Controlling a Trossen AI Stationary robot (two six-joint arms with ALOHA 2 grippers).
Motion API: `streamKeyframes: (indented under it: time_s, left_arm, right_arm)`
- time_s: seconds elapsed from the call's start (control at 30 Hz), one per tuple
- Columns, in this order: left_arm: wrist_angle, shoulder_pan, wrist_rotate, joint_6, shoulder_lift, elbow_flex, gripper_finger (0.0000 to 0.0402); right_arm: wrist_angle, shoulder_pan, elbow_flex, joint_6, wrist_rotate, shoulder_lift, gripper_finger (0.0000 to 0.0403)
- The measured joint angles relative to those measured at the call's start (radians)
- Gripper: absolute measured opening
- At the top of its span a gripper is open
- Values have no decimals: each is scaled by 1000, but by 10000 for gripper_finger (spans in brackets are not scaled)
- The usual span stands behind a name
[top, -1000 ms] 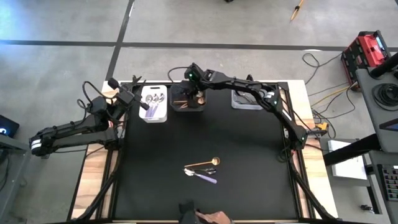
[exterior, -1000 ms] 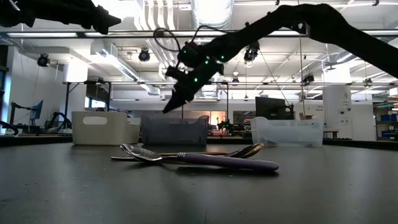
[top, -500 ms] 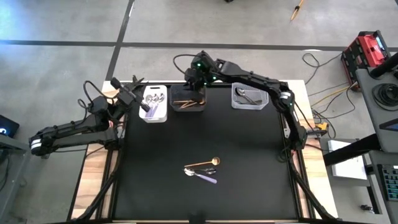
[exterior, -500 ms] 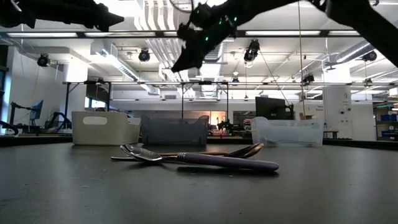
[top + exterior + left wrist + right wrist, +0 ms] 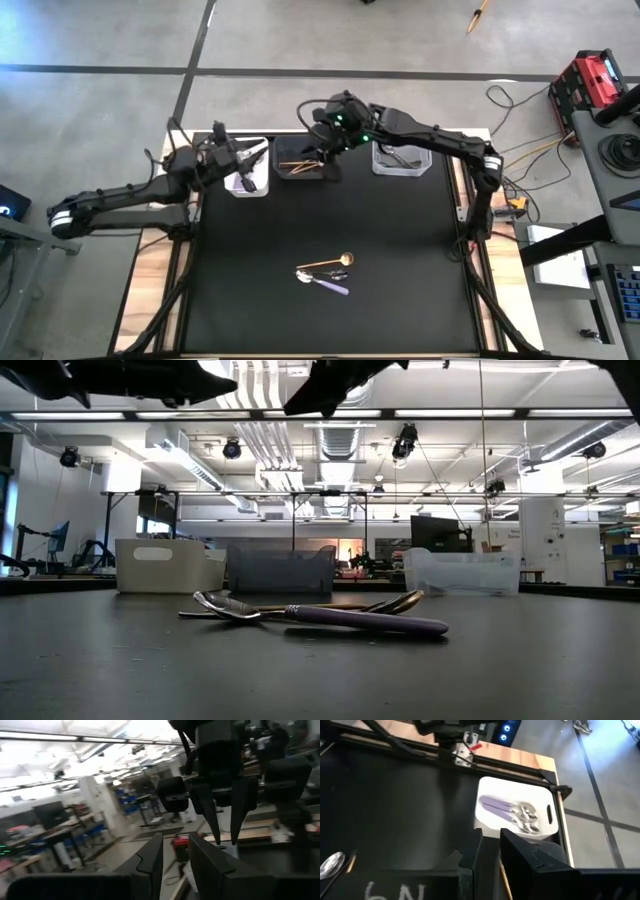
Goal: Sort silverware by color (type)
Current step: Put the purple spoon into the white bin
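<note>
The right tool (image 5: 328,162) hangs high over the dark rectangular bin (image 5: 303,172) at the far edge of the black-topped table (image 5: 320,220). Its two dark fingers (image 5: 470,855) stand a narrow gap apart, with nothing between them. Inside that dark bin lie slim gold utensils (image 5: 293,163). The left tool (image 5: 246,172) hovers over the white rectangular bin (image 5: 262,146), just beside the dark bin. Its fingers (image 5: 150,857) are also slightly parted and hold nothing. The white bin holds several silver spoons with lilac-purple handles (image 5: 509,813), lying side by side. On the other side of the dark bin stands a clear rectangular bin (image 5: 400,168) with dark grey utensils (image 5: 400,154) in it. All three bins form a row along the far edge. Well apart from them, near the middle of the table towards its near edge, three pieces of silverware lie loose. One is a gold spoon (image 5: 331,262). Another is a silver spoon with a lilac-purple handle (image 5: 326,283). The third, a dark piece, lies between the two. In the level view, the lilac-handled spoon lies in front of the gold one.
</note>
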Motion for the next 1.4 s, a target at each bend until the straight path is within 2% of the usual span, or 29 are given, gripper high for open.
streamKeyframes:
  time_s: [0.33,0.77,1.0,1.4]
  left_arm:
    - [-12,-26,72,-109,137,30,75]
    - [-24,-183,86,-293,279,18,75]
    - [-24,-283,81,-380,361,18,75]
    - [-14,-343,76,-446,505,72,75]
  right_arm:
    - [150,38,-292,35,1,-183,59]
    - [371,64,-622,92,11,-389,59]
    - [447,95,-728,119,10,-450,59]
    - [482,163,-866,152,13,-518,59]
